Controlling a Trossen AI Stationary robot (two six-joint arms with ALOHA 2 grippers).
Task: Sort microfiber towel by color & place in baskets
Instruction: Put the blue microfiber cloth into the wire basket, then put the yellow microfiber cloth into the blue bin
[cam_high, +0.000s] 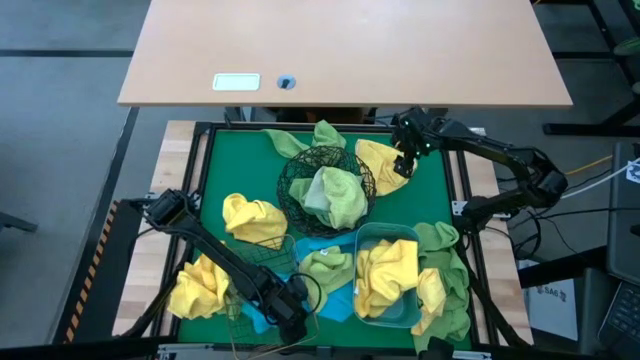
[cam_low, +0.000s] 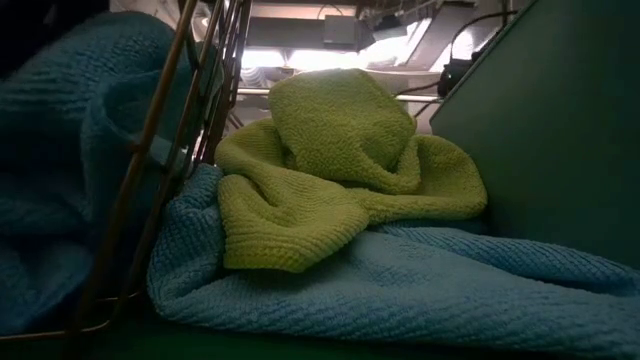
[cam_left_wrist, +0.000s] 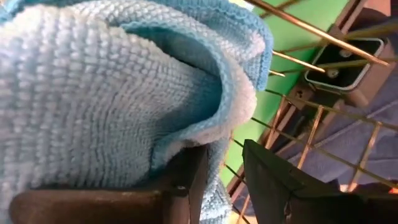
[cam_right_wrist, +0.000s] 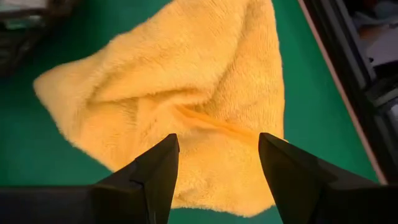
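Your counter (cam_high: 215, 190) is a green mat inside a dark frame, on a wooden base. Beyond it stands a pale wooden desk (cam_high: 340, 50) with a white label (cam_high: 236, 82) and a small dark round fitting (cam_high: 287, 82) on top; grey floor lies to either side.

On the mat, the black wire-mesh bowl (cam_high: 296, 172) sits near the middle with a light green towel (cam_high: 335, 195) inside it. The translucent tub (cam_high: 400, 236) lies nearer the front on the right and holds a yellow towel (cam_high: 388, 275). The copper wire basket (cam_high: 270, 258) stands at the front left, with a blue towel (cam_left_wrist: 93, 106) in it. More green towels (cam_high: 448, 262) are heaped at the tub's right side, loose yellow towels (cam_high: 252, 218) lie on the left half, and one green towel (cam_low: 340, 170) rests on a blue towel (cam_low: 420, 280) between basket and tub.

Your left gripper (cam_left_wrist: 224, 177) is down in the basket at the front edge; its fingers stand parted, the blue cloth draped against one of them rather than pinched. Your right gripper (cam_right_wrist: 217, 162) hangs at the far right, fingers spread and empty, just above a flat yellow towel (cam_right_wrist: 180, 93) lying beside the bowl.

In the low view, bright lights show in the room behind.
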